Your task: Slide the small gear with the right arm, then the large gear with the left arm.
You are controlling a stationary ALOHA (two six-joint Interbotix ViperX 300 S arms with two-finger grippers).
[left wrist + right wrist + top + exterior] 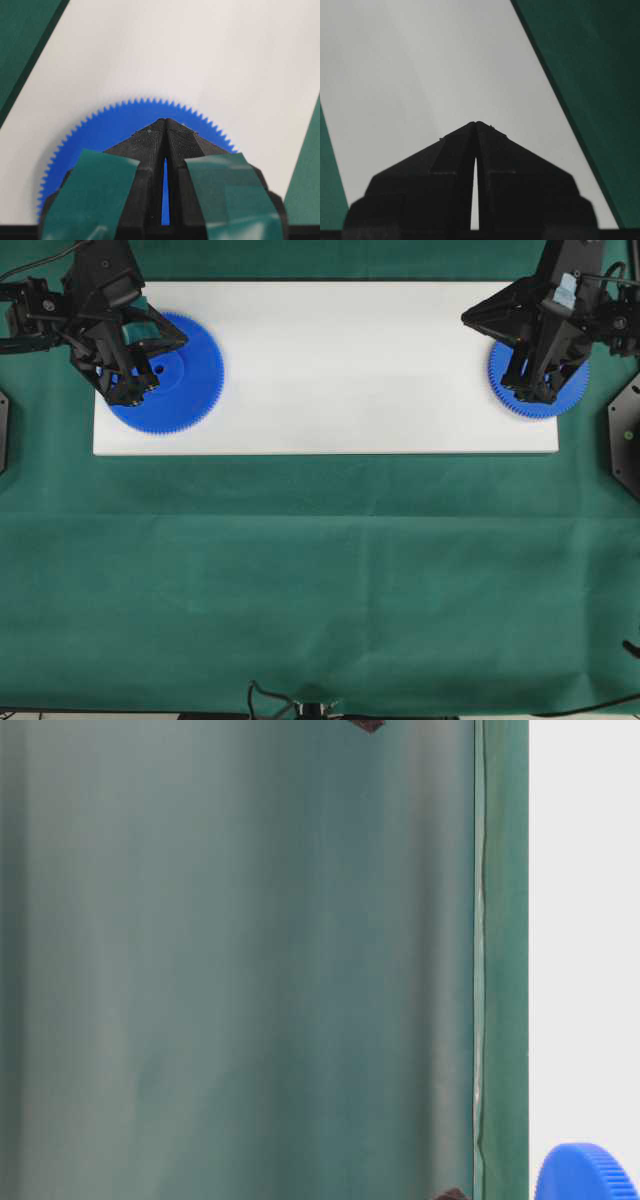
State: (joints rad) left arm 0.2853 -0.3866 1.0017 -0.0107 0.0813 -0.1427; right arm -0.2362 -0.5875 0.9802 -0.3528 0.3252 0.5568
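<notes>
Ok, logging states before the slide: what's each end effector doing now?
Left end effector: closed, tips over the large gear, gripping nothing.
Right end effector: closed, gripping nothing.

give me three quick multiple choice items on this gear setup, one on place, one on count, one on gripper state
1. Where does the large gear lie on the white board in the overhead view?
A. left end
B. middle
C. right end

2. How many blue gears are on the board?
A. one
B. two
C. three

3. How do the fingers of the left gripper stand?
A. spread wide
B. closed, tips together
C. clamped on a gear's rim

Answers:
1. A, the wider gear sits at the board's left end, under the left arm.
2. B, the large gear at the left and the small gear at the right.
3. B, the left wrist view shows the tips meeting over the gear, with nothing between them.
</notes>
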